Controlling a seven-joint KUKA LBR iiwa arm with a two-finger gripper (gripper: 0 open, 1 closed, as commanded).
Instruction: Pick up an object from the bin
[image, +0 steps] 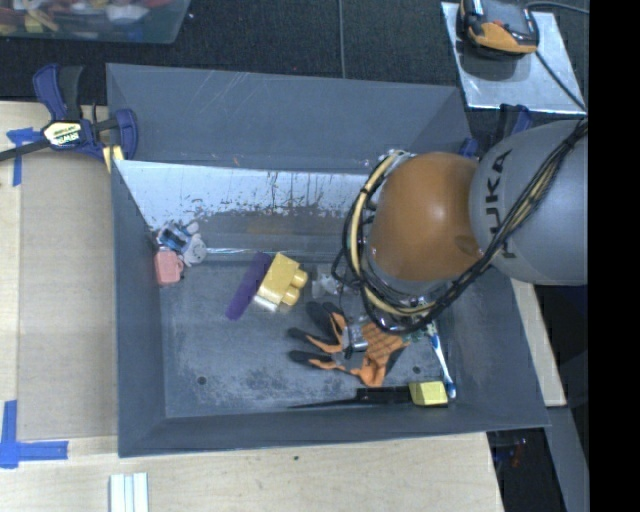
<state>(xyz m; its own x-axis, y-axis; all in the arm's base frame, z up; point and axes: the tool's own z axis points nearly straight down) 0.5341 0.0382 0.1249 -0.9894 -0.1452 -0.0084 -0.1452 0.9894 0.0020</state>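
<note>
- Orange-and-black work glove lies in the front right part of the bin (140, 350). The gripper (336, 292) sits just above and behind it.
- Gripper state?
- Cannot tell whether it's open or closed. The orange cover (425, 225) on the wrist hides most of it. I see nothing held, and can't make out any contact with the glove.
- What's around the glove?
- Its orange palm is on the right side, and a blue stick (440, 365) lies just beyond. A yellow-and-black piece (430, 394) and a black rod (340, 400) lie along the front wall.
- Further out?
- A yellow block (280, 283) lies left of the gripper, with a purple stick (245, 287) against it. A pink piece (168, 267) is well apart, in the back left corner.
</note>
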